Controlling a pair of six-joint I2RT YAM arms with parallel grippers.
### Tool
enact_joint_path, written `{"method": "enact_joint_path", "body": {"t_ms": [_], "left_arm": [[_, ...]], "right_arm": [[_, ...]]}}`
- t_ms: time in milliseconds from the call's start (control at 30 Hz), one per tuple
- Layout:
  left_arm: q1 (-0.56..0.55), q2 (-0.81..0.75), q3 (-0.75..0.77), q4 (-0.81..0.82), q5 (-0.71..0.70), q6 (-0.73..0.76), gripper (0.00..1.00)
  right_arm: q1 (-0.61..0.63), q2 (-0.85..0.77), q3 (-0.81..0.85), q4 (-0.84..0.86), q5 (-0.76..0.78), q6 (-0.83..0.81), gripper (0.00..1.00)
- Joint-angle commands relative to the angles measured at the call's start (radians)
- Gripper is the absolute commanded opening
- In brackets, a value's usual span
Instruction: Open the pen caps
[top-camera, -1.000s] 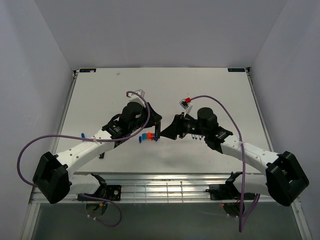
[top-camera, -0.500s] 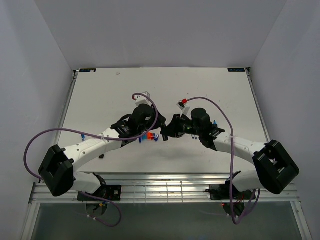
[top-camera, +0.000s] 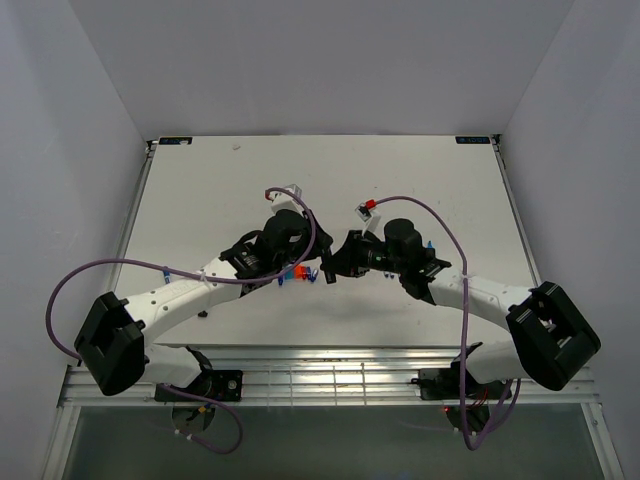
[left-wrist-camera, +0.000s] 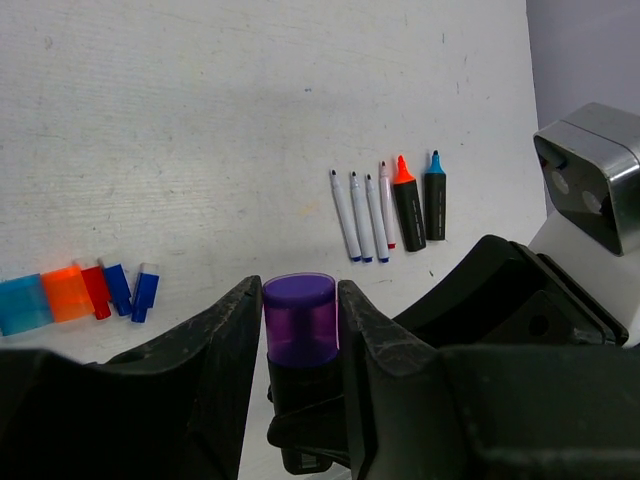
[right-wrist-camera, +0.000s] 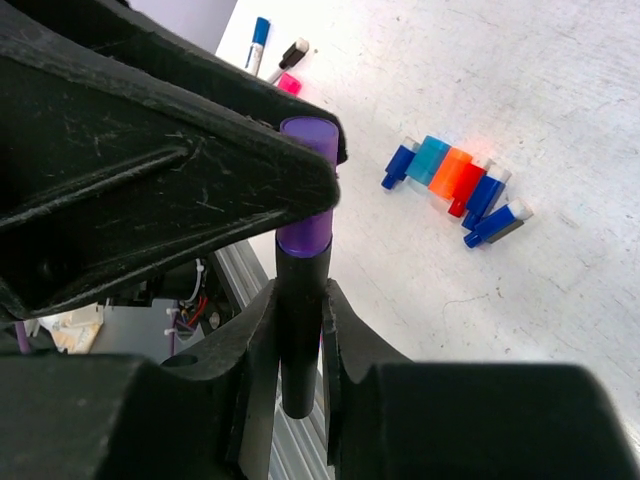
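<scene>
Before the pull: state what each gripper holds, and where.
Left gripper jaws are open around the purple highlighter cap; right gripper jaws grip the black body below it.

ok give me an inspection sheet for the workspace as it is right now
surface: white table, a few small marks
job's things: purple cap on the black highlighter body, not yet off; loose caps in a row on the table; uncapped pens lying side by side; blue-capped pen near the far edge of the right wrist view
clutter: nothing seen
grippers: left gripper open around the purple cap; right gripper shut on the black highlighter body
cables: purple cables loop off both arms, apart from the pens
surroundings: plain walls on three sides; metal rail at the near edge
</scene>
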Motion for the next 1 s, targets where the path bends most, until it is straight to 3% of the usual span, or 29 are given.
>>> {"method": "enact_joint_path", "body": {"t_ms": [0, 133, 267, 400, 500, 567, 600, 667, 767, 800, 900, 967], "left_arm": [[-0.005, -0.016, 0.002, 0.012, 0.022, 0.020, 0.48], [-0.005, -0.008, 0.002, 0.010, 0.030, 0.026, 0.55], [-0.007, -0.011, -0.008, 0.007, 0.031, 0.030, 0.56], [-0.005, -0.013, -0.006, 0.006, 0.038, 0.033, 0.43], [-0.007, -0.011, -0.005, -0.002, 0.047, 0.041, 0.25], [-0.005, -0.008, 0.011, -0.017, 0.048, 0.046, 0.07], [-0.005, -0.001, 0.020, -0.046, 0.045, 0.046, 0.00], [-0.005, 0.016, 0.049, -0.086, 0.032, 0.055, 0.00], [0.010, 0.064, 0.146, -0.190, 0.004, 0.052, 0.00], [0.024, 0.076, 0.193, -0.227, 0.005, 0.046, 0.00], [0.134, 0.118, 0.245, -0.233, 0.141, 0.009, 0.00], [0.203, 0.142, 0.265, -0.212, 0.209, 0.003, 0.00]], "right_arm": [[0.009, -0.009, 0.022, 0.059, -0.045, 0.004, 0.08], [0.009, -0.015, 0.031, 0.048, -0.041, -0.001, 0.08], [0.009, -0.020, 0.034, 0.036, -0.036, -0.009, 0.08], [0.009, -0.020, 0.030, 0.036, -0.030, -0.010, 0.08], [0.011, -0.023, 0.046, 0.005, -0.001, -0.039, 0.08], [0.011, -0.031, 0.065, -0.083, 0.037, -0.102, 0.08], [0.014, -0.035, 0.089, -0.128, 0.112, -0.134, 0.08], [0.035, -0.051, 0.117, -0.285, 0.218, -0.203, 0.08], [0.107, -0.070, 0.157, -0.450, 0.529, -0.326, 0.08], [0.133, -0.074, 0.161, -0.491, 0.714, -0.349, 0.08], [0.253, -0.075, 0.165, -0.553, 1.007, -0.404, 0.08], [0.293, -0.072, 0.157, -0.567, 1.063, -0.406, 0.08]]}}
